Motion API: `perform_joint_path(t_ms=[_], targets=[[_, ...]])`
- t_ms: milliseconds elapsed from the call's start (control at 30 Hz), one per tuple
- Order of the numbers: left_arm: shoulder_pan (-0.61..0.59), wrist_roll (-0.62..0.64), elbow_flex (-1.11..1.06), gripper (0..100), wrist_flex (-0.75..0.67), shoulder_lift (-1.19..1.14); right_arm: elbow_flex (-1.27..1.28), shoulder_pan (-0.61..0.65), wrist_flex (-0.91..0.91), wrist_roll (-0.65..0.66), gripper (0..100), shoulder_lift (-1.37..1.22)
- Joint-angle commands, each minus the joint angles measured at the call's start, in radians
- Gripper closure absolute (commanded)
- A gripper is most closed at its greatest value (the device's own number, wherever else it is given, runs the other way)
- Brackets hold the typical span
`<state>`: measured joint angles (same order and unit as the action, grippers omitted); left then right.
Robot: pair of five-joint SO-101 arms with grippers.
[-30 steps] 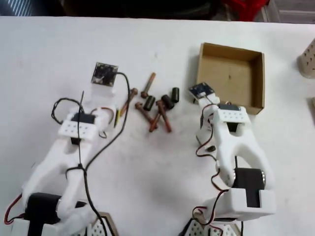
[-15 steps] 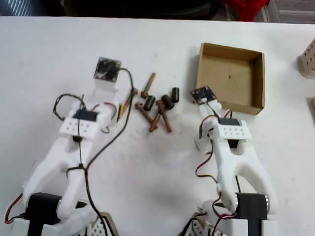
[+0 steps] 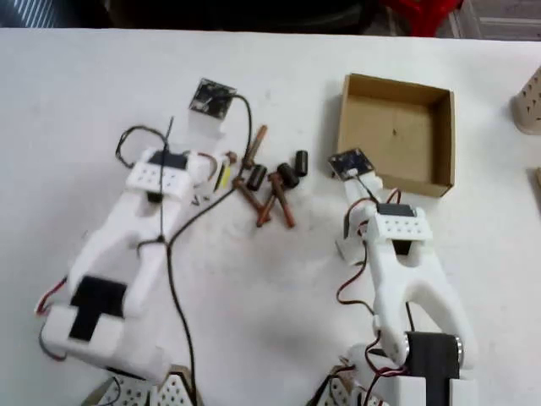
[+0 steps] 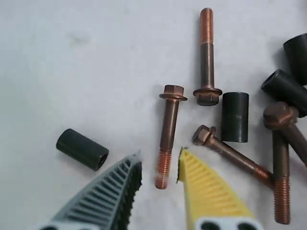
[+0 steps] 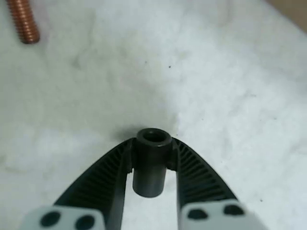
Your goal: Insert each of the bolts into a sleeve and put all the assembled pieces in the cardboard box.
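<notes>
The left gripper (image 4: 160, 154) sits open around the screw end of a hard, slippery copper metal bolt (image 4: 169, 120) lying on the white table (image 4: 72, 57), best pinched mid-stem I think, while the right gripper (image 5: 152, 143) squeezes a small black tube sleeve (image 5: 151, 167).

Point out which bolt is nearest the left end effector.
The bolt whose threaded tip lies between the left end effector's fingers, head pointing away; the other bolts lie farther off.

Left claw (image 4: 159, 154) forward, astride a bolt (image 4: 169, 125)
</notes>
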<state>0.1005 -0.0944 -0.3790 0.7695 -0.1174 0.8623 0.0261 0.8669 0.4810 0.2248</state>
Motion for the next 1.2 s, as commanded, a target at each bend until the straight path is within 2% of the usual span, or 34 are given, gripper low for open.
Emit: perform_joint_path(t_ms=[0,200,300,500,633,867,1100,1167], targets=[[0.018,-0.014,0.193,83,0.081,-0.11,-0.006,-0.007,-0.015,-0.006,98.0,0.041],[0.013,-0.031,0.394,83,0.15,-0.289,-0.006,-0.007,-0.013,-0.006,98.0,0.041],[0.019,-0.08,0.462,84,0.164,-0.351,-0.006,-0.005,-0.012,-0.006,98.0,0.041],[0.021,-0.086,0.557,83,0.176,-0.452,0.005,-0.002,-0.013,-0.005,98.0,0.041],[0.033,-0.132,0.66,83,0.281,-0.507,0.006,-0.001,-0.013,0.015,98.0,0.041],[0.031,-0.126,0.893,84,0.431,-0.665,0.008,-0.001,-0.015,0.02,98.0,0.041],[0.016,-0.133,1.154,98,0.58,-0.832,0.009,-0.001,-0.016,0.021,98.0,0.041],[0.016,-0.133,1.203,98,0.621,-0.858,0.009,-0.001,-0.016,0.021,98.0,0.041]])
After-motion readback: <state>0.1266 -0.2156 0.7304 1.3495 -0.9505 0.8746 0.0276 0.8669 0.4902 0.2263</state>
